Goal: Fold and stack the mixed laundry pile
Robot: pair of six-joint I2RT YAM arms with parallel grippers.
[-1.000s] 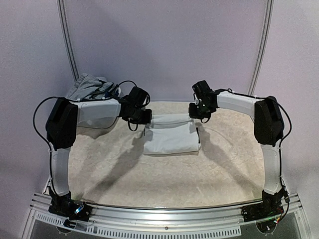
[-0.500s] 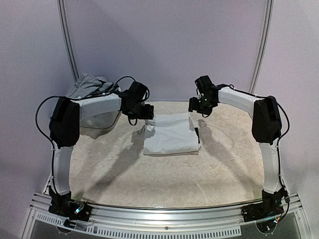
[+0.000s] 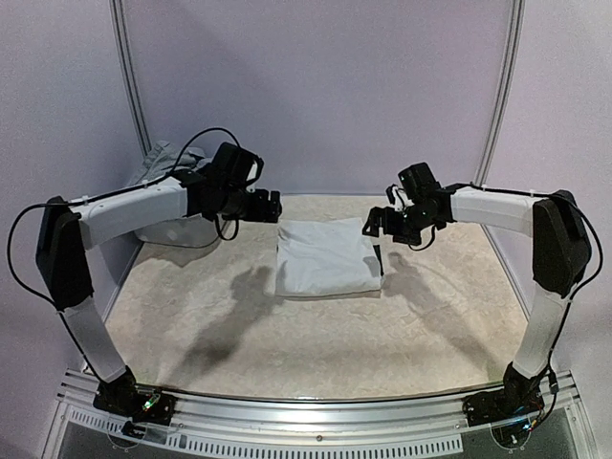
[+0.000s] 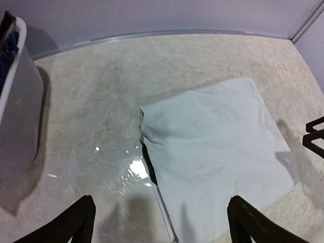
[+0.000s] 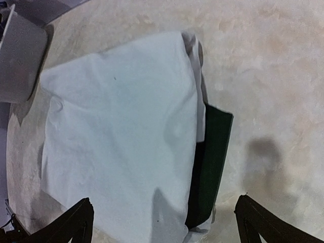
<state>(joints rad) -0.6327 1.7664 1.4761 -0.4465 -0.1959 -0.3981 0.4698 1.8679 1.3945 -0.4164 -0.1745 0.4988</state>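
Holding left claw and right claw spread wide, pinching nothing, hovering on either side of the folded white T-shirt lying flat mid-tabletop. Judging it soft, light and floppy; probably best gripping at corners, catching all layers together. Seeing the sleeve as dark green in the right wrist view, merely a dark sliver from above; catching the basket and blue cloth through the left.

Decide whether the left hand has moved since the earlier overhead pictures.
Yes. The left hand has come off the far left corner of the folded T-shirt, shifting leftward and away from it, and now stands open.
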